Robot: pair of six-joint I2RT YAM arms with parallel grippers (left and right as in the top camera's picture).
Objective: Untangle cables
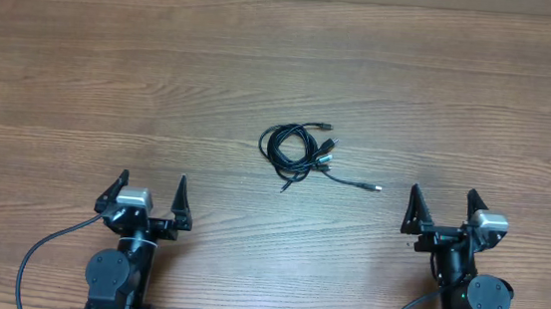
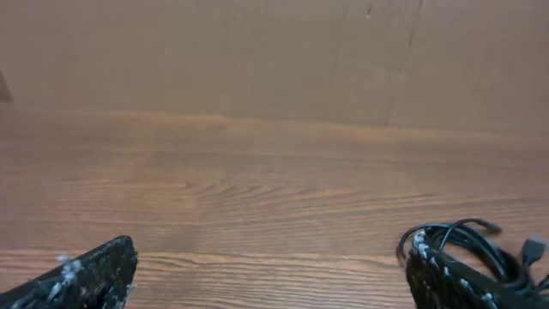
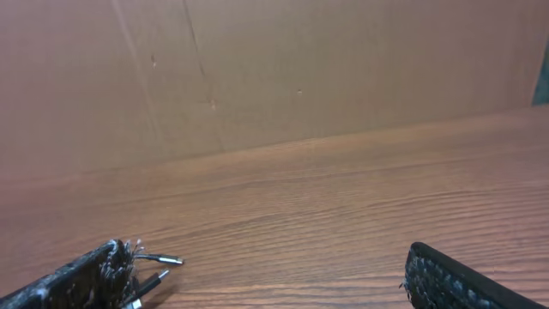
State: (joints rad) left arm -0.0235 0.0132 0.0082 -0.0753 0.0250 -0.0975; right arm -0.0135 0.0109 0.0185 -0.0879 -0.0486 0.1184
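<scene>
**Overhead view: cables (image 1: 301, 149) lying in one bundle mid-table, both grippers hanging open**

Looking down from above, the cables are lying in a single small tangle near the middle of the wooden table (image 1: 115, 50), slightly toward the right arm's side. Most of it is coiling in a few loose overlapping loops. A couple of plug ends are poking out at the far right of the coil, and one loose tail is trailing off toward the right arm, ending in a small plug. Nothing is touching the bundle.

The left gripper (image 1: 152, 180) is sitting near the close edge of the table, fingers spread wide and holding nothing. The right gripper (image 1: 442, 194) is doing the same on its side, also spread apart and empty. Both are sitting well apart from the cables, with the bundle lying between them and further out on the table. The loose tail is ending nearer the right one.

In the left wrist view, its fingers (image 2: 94, 273) are showing in the bottom corners with bare wood between them. The coil is peeking over the finger on the picture's right. In the right wrist view, a couple of plug ends are sticking out just past the finger on the picture's left, and the rest of the bundle is hiding behind it. A plain brown wall (image 3: 343, 69) is filling the background in both wrist views.
</scene>
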